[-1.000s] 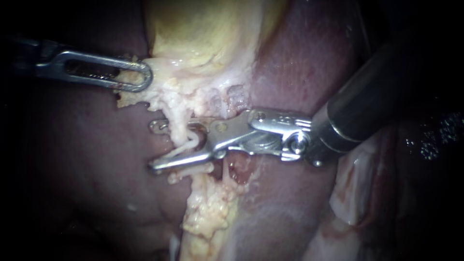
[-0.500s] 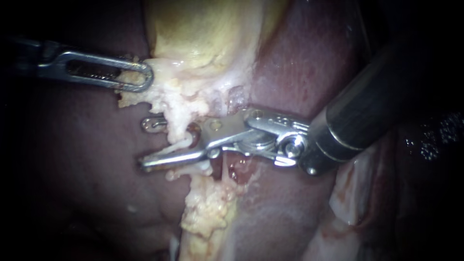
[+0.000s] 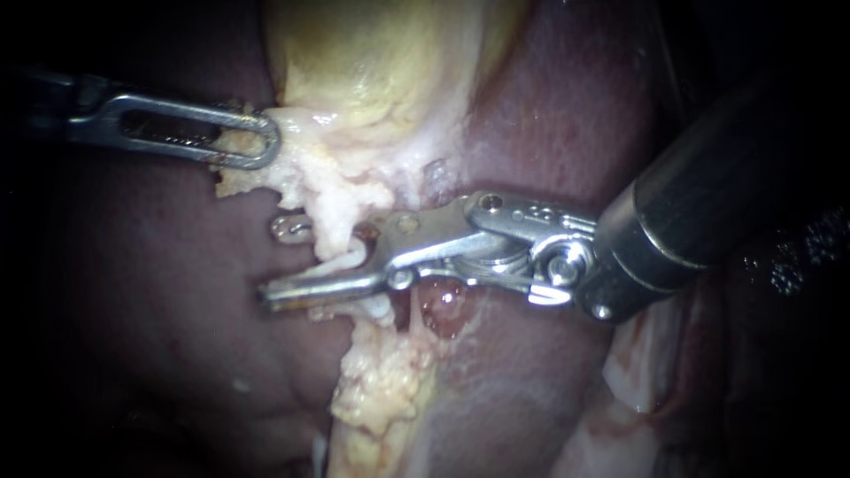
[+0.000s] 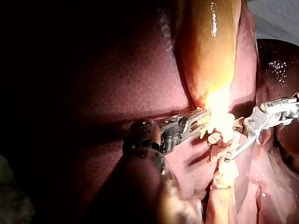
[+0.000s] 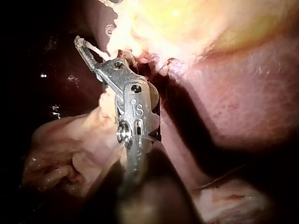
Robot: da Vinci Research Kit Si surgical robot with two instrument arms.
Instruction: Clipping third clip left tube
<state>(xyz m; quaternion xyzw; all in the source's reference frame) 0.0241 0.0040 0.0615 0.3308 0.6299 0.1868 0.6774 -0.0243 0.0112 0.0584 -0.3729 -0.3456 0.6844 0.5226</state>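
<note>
Clip placement pending: right instrument (image 3: 273,264), from 3 o'clock, sets open jaws astride tube (image 3: 341,258), 9 o'clock of centre; left instrument (image 3: 261,146), 10 o'clock, grips gallbladder (image 3: 372,71). Next, probably: close squarely.

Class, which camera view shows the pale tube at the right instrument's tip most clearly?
The endoscope view: the tube passes side-on, close and well lit, through the tip of the right instrument. The left wrist view shows it small and lost in glare; the right wrist view shows only a short pale strand at that tip.
</note>
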